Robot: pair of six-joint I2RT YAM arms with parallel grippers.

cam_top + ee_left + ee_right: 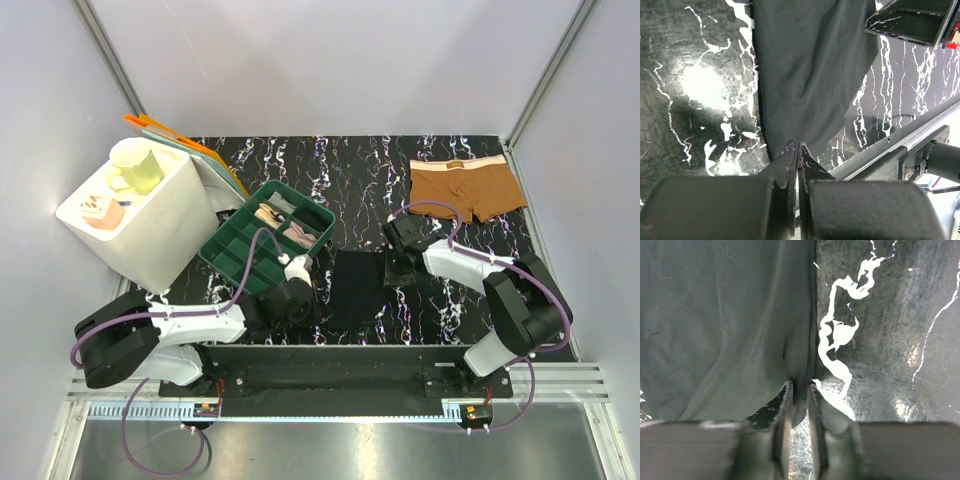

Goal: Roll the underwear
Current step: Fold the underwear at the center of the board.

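Top external: L hand (316, 298) & R hand (392, 262) each pinch soft black fabric underwear (356, 288) on dark marbled tabletop (300, 170). Best roll slow, sides even, tight.

The top view is bright under even overhead light. Wrist views are dimmer, glare blooms on the glossy worktop (700, 85), and the left tool (797, 150) and right tool (800, 390) blur close up.

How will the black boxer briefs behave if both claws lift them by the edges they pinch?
Probably floppy: the black boxer briefs lie flat with soft wrinkles, so the middle would likely sag between the left claw and the right claw. Likely light, as the cloth looks thin. The thin pinched edges might slip out.
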